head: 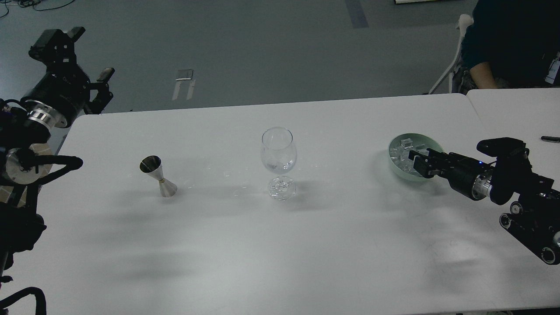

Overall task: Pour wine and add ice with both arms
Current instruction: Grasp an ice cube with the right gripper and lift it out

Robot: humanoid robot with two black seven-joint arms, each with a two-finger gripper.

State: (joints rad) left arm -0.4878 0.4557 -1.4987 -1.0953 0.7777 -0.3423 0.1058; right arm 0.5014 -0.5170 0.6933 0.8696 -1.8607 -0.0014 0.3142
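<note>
A clear wine glass [278, 151] stands at the table's middle with a little colourless wine [280, 166] in its bottom. A steel jigger [158, 176] stands to its left. A pale green bowl [396, 168] holding a heap of clear ice cubes [401, 150] sits at the right. My right gripper [415, 162] reaches in from the right, its fingers part-open and over the bowl's right rim, at the ice. My left gripper [92, 52] is open and empty, raised beyond the table's far left corner, well away from the jigger.
The white table [280, 245] has a second table [516, 109] butted against its right end, with a dark pen [550, 139] on it. A seated person [512, 43] is behind the far right corner.
</note>
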